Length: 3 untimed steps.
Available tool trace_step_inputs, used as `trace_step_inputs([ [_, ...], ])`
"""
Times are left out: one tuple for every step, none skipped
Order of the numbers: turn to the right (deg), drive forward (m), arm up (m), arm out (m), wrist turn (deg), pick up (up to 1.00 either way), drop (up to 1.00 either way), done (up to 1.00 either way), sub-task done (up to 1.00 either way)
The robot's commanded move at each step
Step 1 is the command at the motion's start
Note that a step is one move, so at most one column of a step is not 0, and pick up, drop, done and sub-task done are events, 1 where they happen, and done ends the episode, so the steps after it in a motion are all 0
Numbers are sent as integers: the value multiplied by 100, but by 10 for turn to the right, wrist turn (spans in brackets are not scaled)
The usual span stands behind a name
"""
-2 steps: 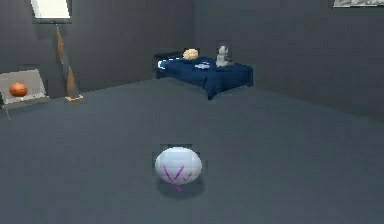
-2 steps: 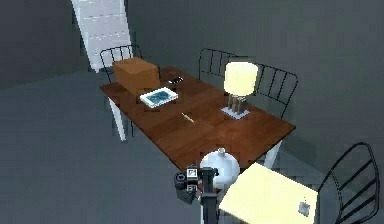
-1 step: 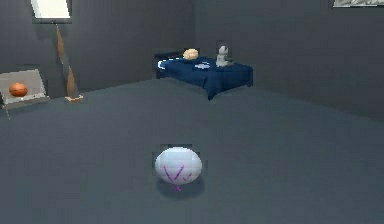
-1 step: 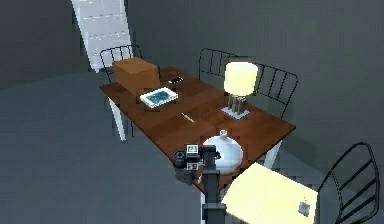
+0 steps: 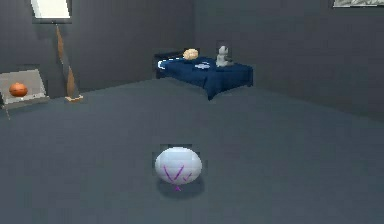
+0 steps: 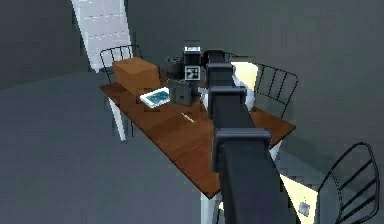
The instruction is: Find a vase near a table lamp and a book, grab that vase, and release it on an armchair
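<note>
The arm (image 6: 238, 140) stretches out over the table (image 6: 185, 150). At its far end sit 2 white squares (image 6: 191, 60), with the gripper (image 6: 180, 88) just beside them, above the table's far half. Whether it holds anything cannot be told.

A blue bed (image 5: 225, 80) stands by the far wall, a small grey statue (image 5: 223, 56) on it. A white rounded thing (image 5: 178, 166) (purple marks) lies on the floor. A brown box (image 6: 133, 73) sits on the wooden table (image 6: 175, 145).

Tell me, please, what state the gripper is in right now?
The gripper: cannot be told, nor whether it holds anything; it shows against the brown wooden table.
</note>
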Motion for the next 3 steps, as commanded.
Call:
trace_step_inputs([
  [0,0,0,0,-450,0,0,0,0],
  [0,0,0,0,-450,0,0,0,0],
  [0,0,0,0,-450,0,0,0,0],
])
